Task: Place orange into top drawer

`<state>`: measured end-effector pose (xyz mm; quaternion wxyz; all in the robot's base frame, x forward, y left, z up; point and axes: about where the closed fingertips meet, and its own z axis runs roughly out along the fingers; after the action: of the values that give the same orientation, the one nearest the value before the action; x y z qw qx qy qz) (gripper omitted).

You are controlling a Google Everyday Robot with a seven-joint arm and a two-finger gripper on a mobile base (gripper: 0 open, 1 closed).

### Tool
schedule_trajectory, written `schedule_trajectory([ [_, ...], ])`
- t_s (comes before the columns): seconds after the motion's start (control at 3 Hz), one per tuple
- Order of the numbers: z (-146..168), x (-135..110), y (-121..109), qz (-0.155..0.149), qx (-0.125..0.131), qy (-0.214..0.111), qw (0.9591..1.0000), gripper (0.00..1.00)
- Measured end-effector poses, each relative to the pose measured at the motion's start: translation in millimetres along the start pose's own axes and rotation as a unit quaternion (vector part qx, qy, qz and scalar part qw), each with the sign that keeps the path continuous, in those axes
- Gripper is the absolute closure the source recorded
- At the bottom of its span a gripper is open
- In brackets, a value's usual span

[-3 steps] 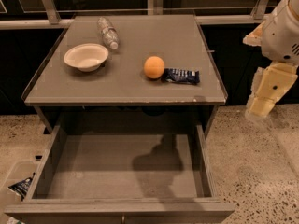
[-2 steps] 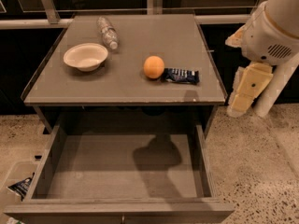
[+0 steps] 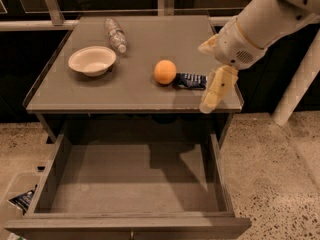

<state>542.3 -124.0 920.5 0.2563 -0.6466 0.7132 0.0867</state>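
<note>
Starting at the front, the drawer (image 3: 130, 186) stands pulled well out, below and nearer than the orange (image 3: 164, 71), with only shadow on its flat bottom. So the opening part looks done, folks, and nothing has gone in yet.

Up a level, the tool (image 3: 216, 91) hangs at the desk's (image 3: 115, 91) front right corner, right of the orange and a touch nearer, clearly apart from it. It carries nothing. Wide or narrow? Wide open.

The orange sits on the desk, right of centre, untouched by the arm. Touching or just beside it on its right lies a dark wrapper (image 3: 190, 80), between orange and tool. Left of the orange, well apart, is a white bowl (image 3: 92, 60); beyond it and to its right lies a clear bottle (image 3: 115, 34) on its side.

My read: early days. The reach, the grasp, the carry down to the drawer and the release are all left.
</note>
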Motion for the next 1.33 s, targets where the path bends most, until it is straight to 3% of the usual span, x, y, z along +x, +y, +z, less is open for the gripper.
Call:
schedule_trajectory([
  [0.67, 8, -2, 1, 0.005, -0.010, -0.012, 0.9999, 0.00],
  [1.0, 22, -7, -24, 0.002, 0.000, -0.030, 0.9995, 0.00],
  [1.33, 41, -25, -65, -0.008, -0.003, -0.091, 0.9958, 0.00],
])
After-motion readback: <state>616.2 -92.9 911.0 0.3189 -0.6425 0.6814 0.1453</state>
